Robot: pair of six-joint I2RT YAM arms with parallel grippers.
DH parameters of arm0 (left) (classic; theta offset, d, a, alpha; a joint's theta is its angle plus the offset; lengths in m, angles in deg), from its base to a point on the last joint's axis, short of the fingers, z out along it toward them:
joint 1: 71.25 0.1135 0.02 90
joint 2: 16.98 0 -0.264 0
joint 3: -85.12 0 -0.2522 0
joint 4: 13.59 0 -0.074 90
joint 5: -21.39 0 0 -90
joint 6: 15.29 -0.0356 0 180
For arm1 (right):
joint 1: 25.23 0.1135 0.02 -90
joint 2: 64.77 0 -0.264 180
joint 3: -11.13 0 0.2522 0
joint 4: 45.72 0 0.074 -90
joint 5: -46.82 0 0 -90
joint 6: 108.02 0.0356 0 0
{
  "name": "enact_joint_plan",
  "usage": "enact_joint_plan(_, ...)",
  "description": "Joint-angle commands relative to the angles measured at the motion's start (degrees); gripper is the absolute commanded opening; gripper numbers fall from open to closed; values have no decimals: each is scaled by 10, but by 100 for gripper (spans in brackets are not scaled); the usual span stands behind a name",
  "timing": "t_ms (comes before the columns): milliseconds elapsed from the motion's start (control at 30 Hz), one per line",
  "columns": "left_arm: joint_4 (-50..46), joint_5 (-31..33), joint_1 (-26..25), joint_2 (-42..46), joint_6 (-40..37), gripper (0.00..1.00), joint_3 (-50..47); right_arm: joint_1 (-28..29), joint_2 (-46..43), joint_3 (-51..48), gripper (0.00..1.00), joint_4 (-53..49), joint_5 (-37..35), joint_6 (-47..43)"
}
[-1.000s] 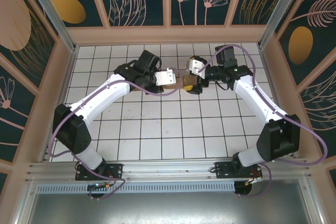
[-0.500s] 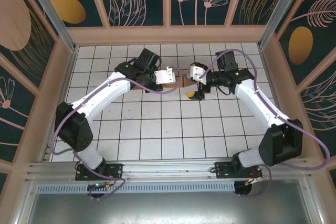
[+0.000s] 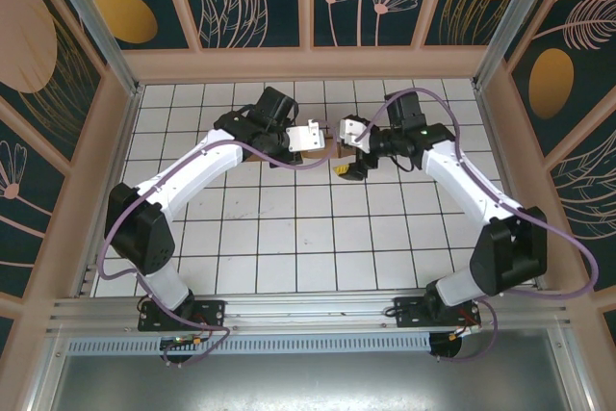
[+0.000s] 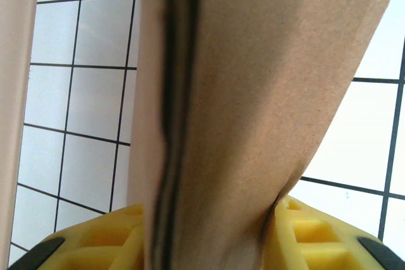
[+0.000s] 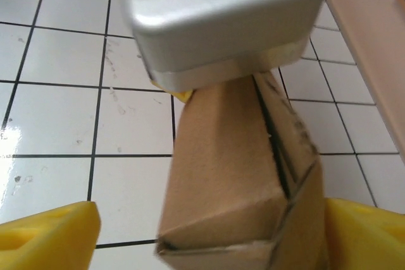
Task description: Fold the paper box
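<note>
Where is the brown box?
Top view: the brown cardboard paper box is over the far middle of the tiled table, pinched in the left end effector, the right end effector straddling it.

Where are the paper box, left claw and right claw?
paper box (image 5: 223, 175): right wrist view, on its brown side panel.
left claw (image 4: 205, 248): left wrist view, midway between the yellow fingertips clamping the box.
right claw (image 5: 205, 235): right wrist view, midway between its spread yellow fingertips.

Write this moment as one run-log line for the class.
left gripper: shut on box | right gripper: open, one finger on either side of the box end | step: fold unfinished
</note>
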Motion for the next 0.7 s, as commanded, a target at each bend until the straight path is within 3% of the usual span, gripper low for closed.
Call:
enact_joint_plan(0, -11, -47, 2, -15, 12, 27, 13, 5, 12, 12, 76, 1, -18, 7)
enact_joint_plan(100, -14, -68, 2, -9, 13, 27, 18, 4, 14, 8, 72, 11, -20, 5)
enact_joint_plan(167, -13, -69, 2, -7, 13, 27, 20, 4, 17, 8, 61, 14, -17, 3)
enact_joint_plan(433, -5, -84, 2, 1, 2, 30, 11, -9, 25, 14, 49, 4, -15, -6)
enact_joint_plan(600, 17, -72, 2, 1, 6, 46, -2, -29, 25, 2, 46, 17, 21, -2)
enact_joint_plan(667, 36, -82, 2, 9, 5, 57, -12, -33, 28, 0, 45, 15, 33, -2)
